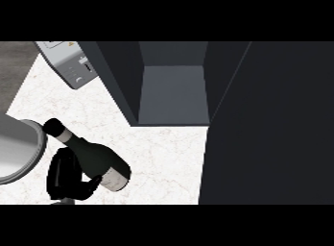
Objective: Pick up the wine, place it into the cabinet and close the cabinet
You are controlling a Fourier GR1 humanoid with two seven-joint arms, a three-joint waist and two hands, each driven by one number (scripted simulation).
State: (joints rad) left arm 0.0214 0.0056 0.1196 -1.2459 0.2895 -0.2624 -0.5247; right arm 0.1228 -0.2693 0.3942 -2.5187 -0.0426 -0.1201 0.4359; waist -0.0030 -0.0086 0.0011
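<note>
**Rounded grey object up close, wine in hand, cabinet open ahead**

A rounded object fills the view's left edge, large and grey, nearer to you than anything else. Below its end sits your left hand (65, 175), fingers and thumb curled round the lower body of the wine (92, 153). The bottle lies tilted, with its neck pointing up-left toward the rounded object and its pale-labelled base down-right. Whether it has cleared the counter (162, 158) cannot be told from this angle. Your right hand does not show.

The cabinet (173, 91) stands open up and to the right of the bottle, well apart from it, and its grey inside is bare. Its dark door (276, 125) is swung out and takes up the whole right side of the view. A grey appliance (67, 62) sits at the upper left, beside the cabinet's left wall.

You appear to be at the end of the pick-up, with the carry about to start. Next, move the wine up and right into the opening, keeping it off the left wall. Bring it nearer upright before you set it down, or it may roll. Only then can you go for the door.
</note>
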